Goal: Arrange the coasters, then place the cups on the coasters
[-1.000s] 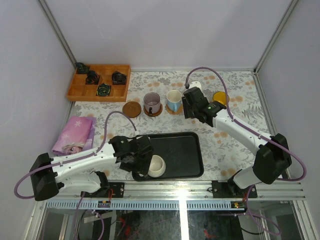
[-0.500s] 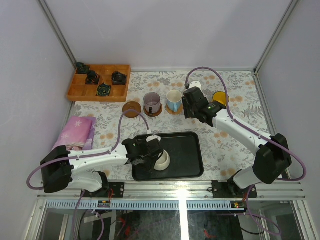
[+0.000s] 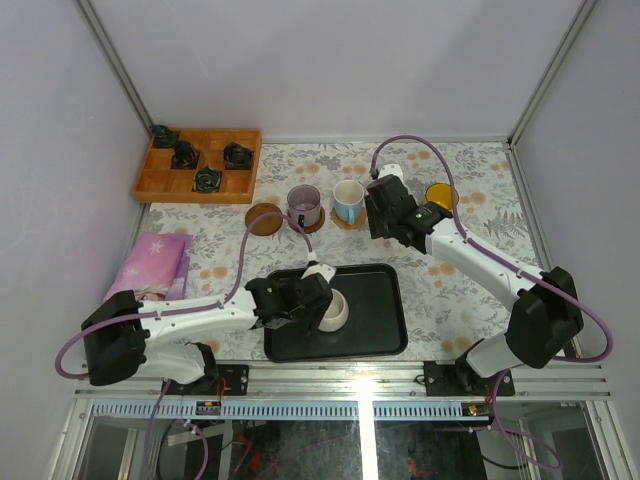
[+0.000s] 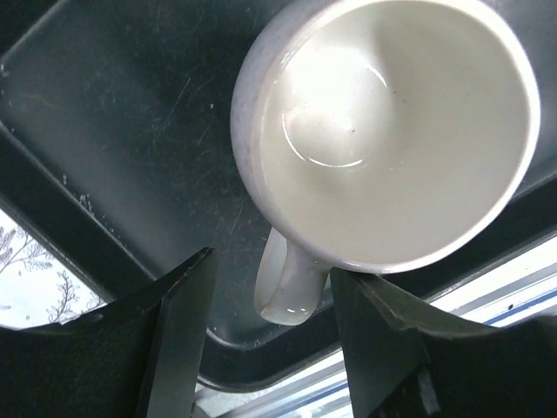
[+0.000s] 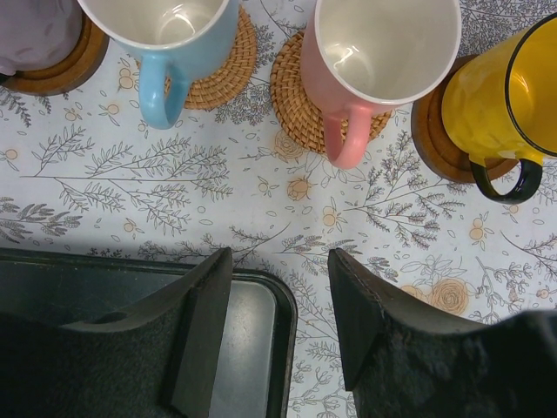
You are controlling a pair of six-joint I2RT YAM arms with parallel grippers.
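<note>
A cream-white cup (image 3: 335,311) (image 4: 392,131) stands in the black tray (image 3: 375,325). My left gripper (image 3: 314,304) (image 4: 271,306) is open with the cup's handle (image 4: 287,292) between its fingers. The right finger (image 4: 374,340) lies against the handle and the left finger stands apart from it. A bare coaster (image 3: 264,218) lies at the left of the row. The mauve cup (image 3: 304,206), light blue cup (image 5: 170,35), pink cup (image 5: 383,43) and yellow cup (image 5: 496,100) each sit on a coaster. My right gripper (image 3: 378,222) (image 5: 278,296) hangs open and empty in front of the pink cup.
A wooden compartment box (image 3: 198,166) with small dark objects sits at the back left. A pink cloth (image 3: 150,268) lies at the left edge. The tray's far right corner (image 5: 270,331) is under my right gripper. Enclosure walls close in the floral tablecloth.
My left arm has swung right over the tray and its jaws have narrowed around the cream cup's handle. The cup has shifted right and away from the near edge. The right arm is still.
</note>
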